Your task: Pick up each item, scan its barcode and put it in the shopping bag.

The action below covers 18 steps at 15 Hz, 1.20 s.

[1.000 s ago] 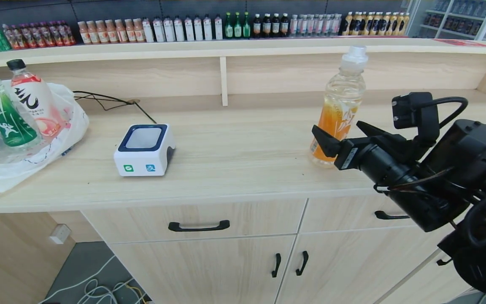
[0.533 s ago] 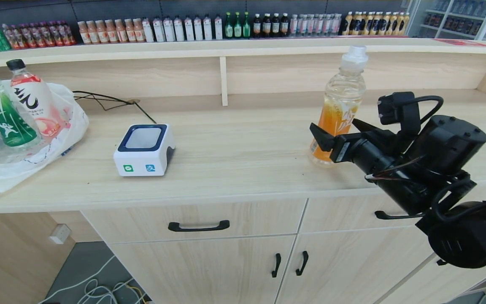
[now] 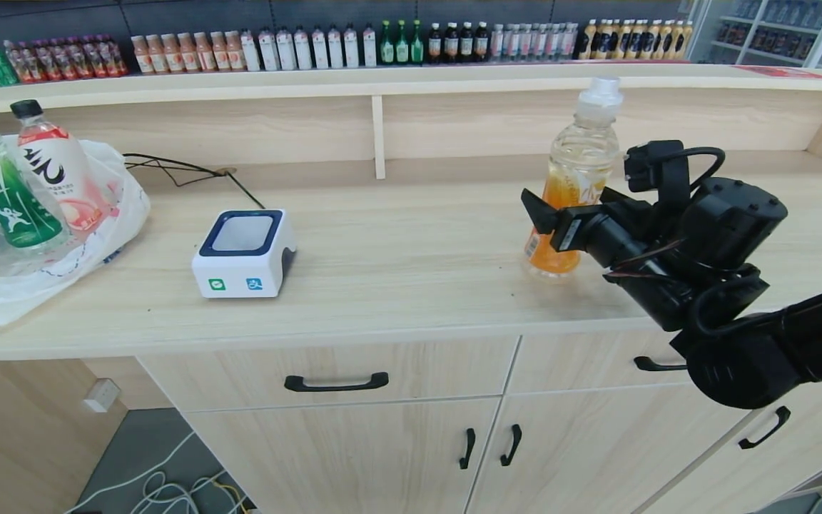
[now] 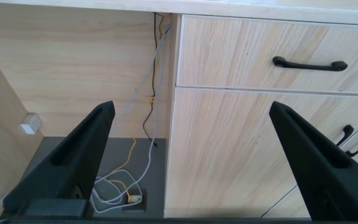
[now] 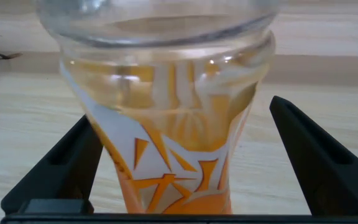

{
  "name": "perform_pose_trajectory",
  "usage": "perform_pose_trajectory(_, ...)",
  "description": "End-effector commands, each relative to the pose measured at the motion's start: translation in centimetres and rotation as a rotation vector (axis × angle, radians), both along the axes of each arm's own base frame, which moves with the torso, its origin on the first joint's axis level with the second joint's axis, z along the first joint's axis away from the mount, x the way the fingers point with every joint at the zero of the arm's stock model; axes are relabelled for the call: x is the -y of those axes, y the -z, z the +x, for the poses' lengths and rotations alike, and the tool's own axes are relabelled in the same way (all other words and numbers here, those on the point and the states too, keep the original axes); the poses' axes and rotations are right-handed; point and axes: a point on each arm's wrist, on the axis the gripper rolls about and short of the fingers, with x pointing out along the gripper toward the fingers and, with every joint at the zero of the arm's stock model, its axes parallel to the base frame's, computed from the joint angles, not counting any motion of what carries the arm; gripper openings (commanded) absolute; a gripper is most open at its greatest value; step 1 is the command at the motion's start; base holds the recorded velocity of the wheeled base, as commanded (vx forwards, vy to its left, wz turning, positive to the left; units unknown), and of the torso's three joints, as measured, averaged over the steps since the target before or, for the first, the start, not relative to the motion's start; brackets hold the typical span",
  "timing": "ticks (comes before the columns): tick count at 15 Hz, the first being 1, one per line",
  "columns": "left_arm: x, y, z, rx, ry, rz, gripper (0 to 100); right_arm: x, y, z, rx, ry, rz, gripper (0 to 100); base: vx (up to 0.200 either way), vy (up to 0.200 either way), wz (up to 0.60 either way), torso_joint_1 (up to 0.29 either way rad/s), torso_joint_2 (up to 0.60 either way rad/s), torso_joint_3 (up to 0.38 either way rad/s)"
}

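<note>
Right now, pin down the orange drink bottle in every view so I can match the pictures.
Head view: orange drink bottle stands right of centre on the counter, between the open fingers of the right gripper.
Right wrist view: bottle close up, between the same fingers.
Left wrist view: faces the cabinet fronts below.
Shared landmark: the wooden counter.

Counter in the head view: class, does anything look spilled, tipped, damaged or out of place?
Nothing stands out. The orange bottle stands upright within the open right end effector; the scanner sits flat; a green bottle and a pink bottle lean in the bag.
</note>
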Motion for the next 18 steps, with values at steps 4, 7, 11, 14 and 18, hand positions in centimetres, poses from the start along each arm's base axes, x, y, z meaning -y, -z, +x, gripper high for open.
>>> perform_pose_trajectory(4,0.0,0.0,0.0,0.000,-0.001,0.000,100,0.1,0.6,0.6,-0.012,0.006,-0.005,100,0.000,0.000,0.00,0.000,0.00,0.000)
perform_pose_trajectory(7,0.0,0.0,0.0,0.000,-0.001,0.000,100,0.0,0.4,0.6,-0.007,0.006,-0.003,100,0.000,0.000,0.00,0.000,0.00,0.000)
perform_pose_trajectory(11,0.0,0.0,0.0,0.000,-0.001,0.000,100,-0.3,-0.1,1.6,0.026,0.007,0.005,100,0.000,0.000,0.00,0.000,0.00,0.000)
perform_pose_trajectory(14,0.0,0.0,0.0,0.000,-0.001,0.000,100,-0.3,-0.2,1.7,0.028,0.006,0.005,100,0.000,0.000,0.00,0.000,0.00,0.000)
perform_pose_trajectory(18,0.0,0.0,0.0,0.000,0.001,0.000,100,-0.3,-0.5,1.6,0.038,0.004,0.009,0,0.000,0.000,0.00,0.000,0.00,0.000)
